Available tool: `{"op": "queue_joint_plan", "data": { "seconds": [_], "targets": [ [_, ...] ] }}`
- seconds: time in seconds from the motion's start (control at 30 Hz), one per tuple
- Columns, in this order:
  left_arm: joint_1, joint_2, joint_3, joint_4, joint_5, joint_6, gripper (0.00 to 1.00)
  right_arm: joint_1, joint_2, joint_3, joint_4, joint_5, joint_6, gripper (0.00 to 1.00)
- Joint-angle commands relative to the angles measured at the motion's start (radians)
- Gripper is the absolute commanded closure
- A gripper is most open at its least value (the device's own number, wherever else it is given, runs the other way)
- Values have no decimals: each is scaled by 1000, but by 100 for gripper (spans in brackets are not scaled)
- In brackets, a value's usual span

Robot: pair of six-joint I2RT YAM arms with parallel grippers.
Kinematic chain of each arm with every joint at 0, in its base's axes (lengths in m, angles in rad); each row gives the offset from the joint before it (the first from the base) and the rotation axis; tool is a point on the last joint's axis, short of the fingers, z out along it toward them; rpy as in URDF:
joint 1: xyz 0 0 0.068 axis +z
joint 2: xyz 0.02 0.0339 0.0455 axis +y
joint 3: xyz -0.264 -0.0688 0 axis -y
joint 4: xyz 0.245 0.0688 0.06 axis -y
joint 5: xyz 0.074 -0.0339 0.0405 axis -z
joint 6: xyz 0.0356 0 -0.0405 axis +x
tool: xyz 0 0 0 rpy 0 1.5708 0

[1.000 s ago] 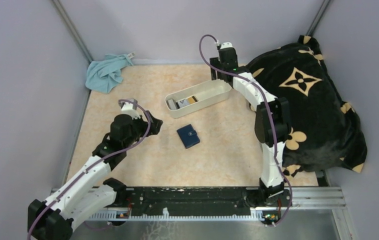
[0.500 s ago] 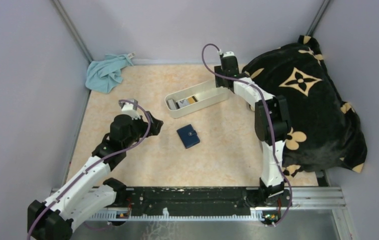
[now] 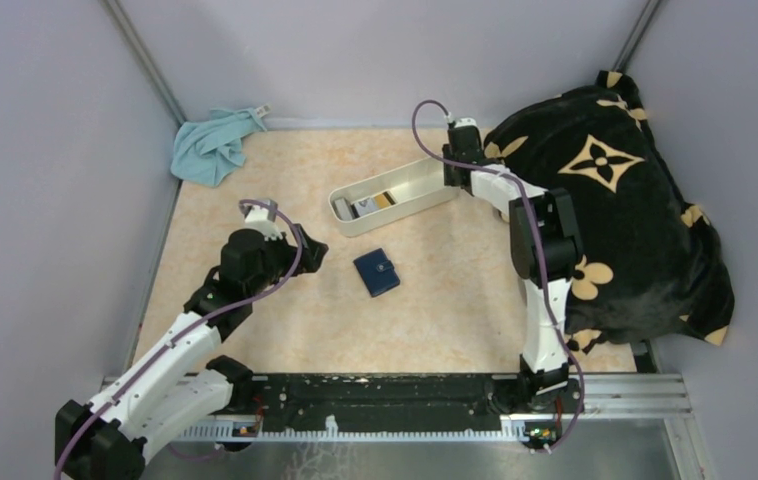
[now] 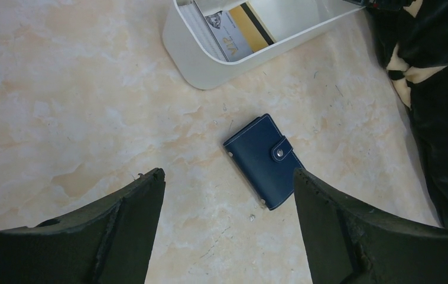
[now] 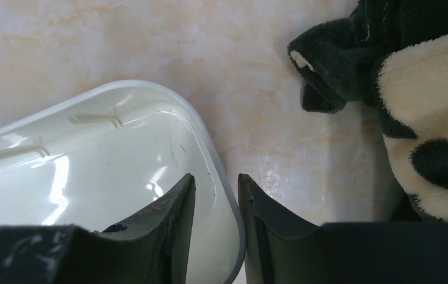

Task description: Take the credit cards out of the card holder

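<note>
- The card holder (image 4: 263, 161) is a small navy-blue wallet, folded shut, with pale stitching along its edges and a tab held by a silver snap.
- It lies flat on the table (image 3: 255, 200), near the white tray (image 3: 413, 181) on that tray's near side, between the two arms.
- Its long axis runs far-to-near, the far end leaning left. The tab crosses the right long edge.
- Two credit cards (image 4: 236, 38), one pale and one gold with a dark stripe, lean in the tray's left end.
- The left pincer (image 4: 229, 177) hangs to the left of the card holder, fingers wide apart.
- The right pincer (image 5: 216, 189) straddles the tray's right end wall. Whether it clamps the wall cannot be told.
</note>
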Motion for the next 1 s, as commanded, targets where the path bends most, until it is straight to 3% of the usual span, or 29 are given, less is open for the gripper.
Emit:
{"op": "queue_joint_plan", "data": {
  "seconds": [0.0, 0.6, 0.97],
  "targets": [
    [-5, 2, 23, 3, 23, 1, 14, 4, -83, -70, 46, -19, 24, 68],
    [-6, -10, 11, 10, 39, 6, 14, 15, -387, -338, 54, -72, 86, 61],
    [-5, -2, 14, 13, 51, 3, 15, 20, -382, -347, 1, -68, 38, 55]
  ]
}}
